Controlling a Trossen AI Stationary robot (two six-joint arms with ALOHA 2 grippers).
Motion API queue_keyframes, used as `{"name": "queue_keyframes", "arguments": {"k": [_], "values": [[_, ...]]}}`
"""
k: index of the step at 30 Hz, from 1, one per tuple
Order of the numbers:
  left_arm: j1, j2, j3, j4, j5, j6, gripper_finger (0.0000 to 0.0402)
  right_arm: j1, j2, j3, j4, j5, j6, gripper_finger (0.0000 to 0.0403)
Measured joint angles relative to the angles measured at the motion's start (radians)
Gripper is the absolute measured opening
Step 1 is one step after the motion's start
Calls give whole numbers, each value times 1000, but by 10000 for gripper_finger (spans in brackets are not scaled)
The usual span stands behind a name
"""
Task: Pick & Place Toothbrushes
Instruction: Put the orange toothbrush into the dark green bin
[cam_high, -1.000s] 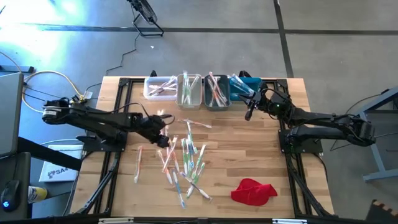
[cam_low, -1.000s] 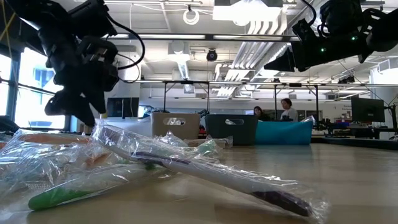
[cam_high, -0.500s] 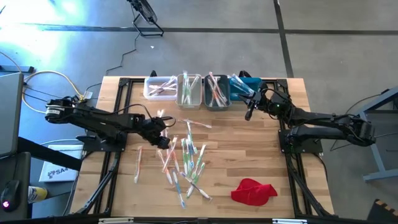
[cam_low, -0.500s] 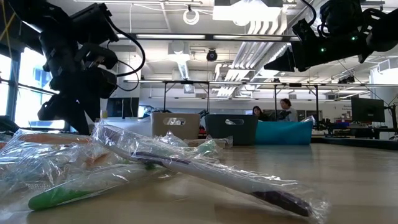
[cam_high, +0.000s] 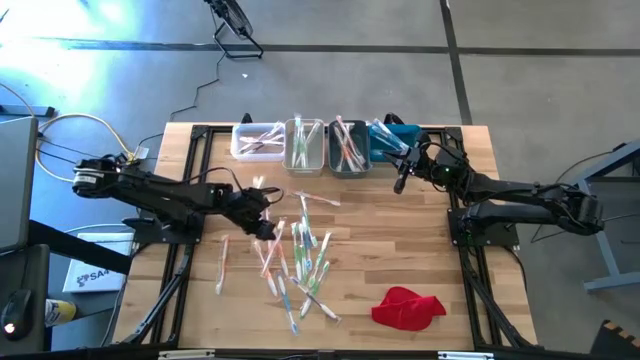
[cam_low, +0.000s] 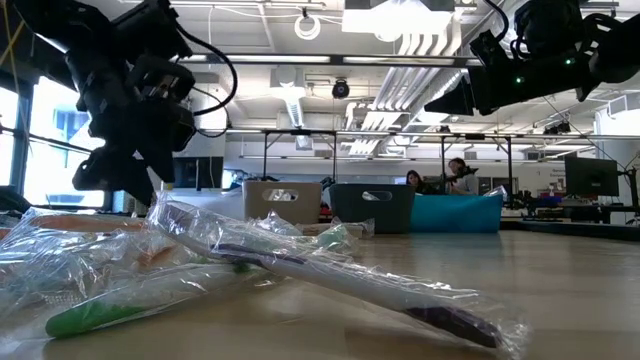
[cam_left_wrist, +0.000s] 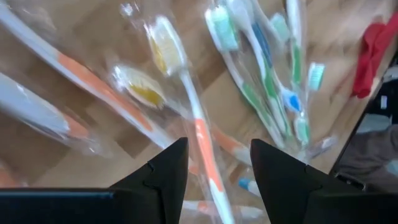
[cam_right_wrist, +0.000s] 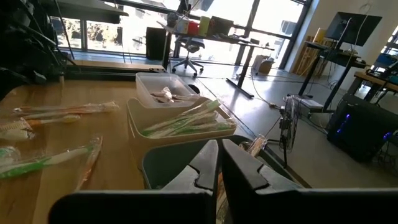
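Fingers (cam_left_wrist: 166, 167) of my left gripper (cam_left_wrist: 217, 171) stand partly open with nothing between them, poised above the near edge of the scattered toothbrushes (cam_high: 295, 255). Through the gap I see one orange-handled toothbrush (cam_left_wrist: 193, 130) in its clear wrapper running lengthwise on the wood below, its yellowish head pointing away from the wrist. From overhead, my left gripper (cam_high: 262, 212) sits over the left fringe of the pile, the arm reaching in from the worktop's left side. In the low view it hangs a little above the wrappers, though I cannot say for certain whether a fingertip brushes the plastic.

My right gripper (cam_right_wrist: 219, 163) has its fingers pressed together, empty. It waits near the back right of the worktop (cam_high: 420, 250), just beside the blue bin (cam_high: 392, 143).

Most toothbrushes lie loose in a heap at the worktop's middle, crossing one another, with green, blue, orange and pink handles mixed. One pink toothbrush (cam_high: 222, 262) lies apart to the left of the heap. Others already rest in the row of bins along the back edge: the white bin (cam_high: 255, 140), the beige bin (cam_high: 304, 146), the grey bin (cam_high: 347, 146) and the blue one.

Well apart from the heap, a red cloth (cam_high: 408, 307) sits crumpled near the front right. Beyond the worktop, in the low view, a person (cam_low: 458, 175) sits at a desk.
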Motion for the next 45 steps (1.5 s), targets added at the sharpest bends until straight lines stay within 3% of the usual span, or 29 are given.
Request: {"name": "queue_keyframes", "arguments": {"k": [11,18,31,45], "values": [[-80,5,4,-9,-22,-48,170,0,0,0,-1,0,7,12],[-127,96,64,-51,-59,-50,170,0,0,0,-9,-4,8,12],[-126,194,90,-35,37,-75,170,0,0,0,-26,-3,7,12],[-126,259,91,-21,49,-75,170,0,0,0,-36,-3,7,12]]}}
